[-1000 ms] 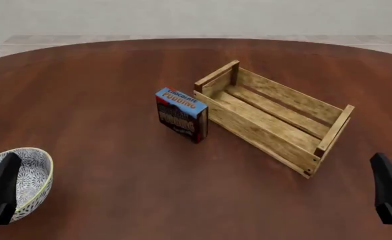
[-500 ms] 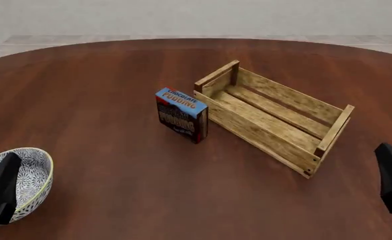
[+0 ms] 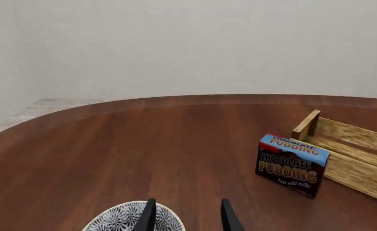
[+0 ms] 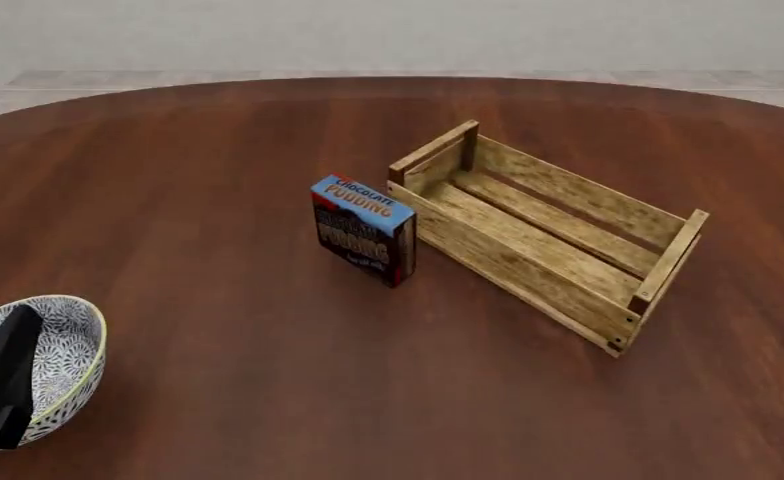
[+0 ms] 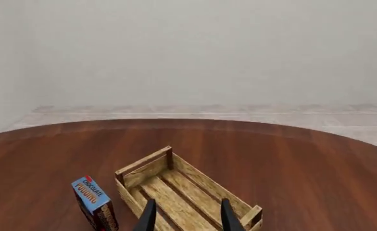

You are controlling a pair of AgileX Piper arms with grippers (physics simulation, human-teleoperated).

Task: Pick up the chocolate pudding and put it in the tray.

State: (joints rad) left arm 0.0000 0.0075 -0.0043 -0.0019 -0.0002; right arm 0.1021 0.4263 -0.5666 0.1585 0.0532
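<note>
Front view: nothing done yet. The chocolate pudding (image 4: pixel 364 229) stands upright on the tabletop, just at nine o'clock of the empty tray (image 4: pixel 547 233) (ungrasped); both jaws gape, holding nothing.

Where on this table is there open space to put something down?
Bare wood spreads beyond the chocolate pudding and tray, and in front, between them and the patterned bowl. It is tight only where pudding meets tray; whether they touch is unclear.

Simulated test room, your workspace: round dark wooden table (image 4: pixel 232 150); blank pale wall (image 5: pixel 188 48); light tiled floor (image 5: pixel 342 120).
</note>
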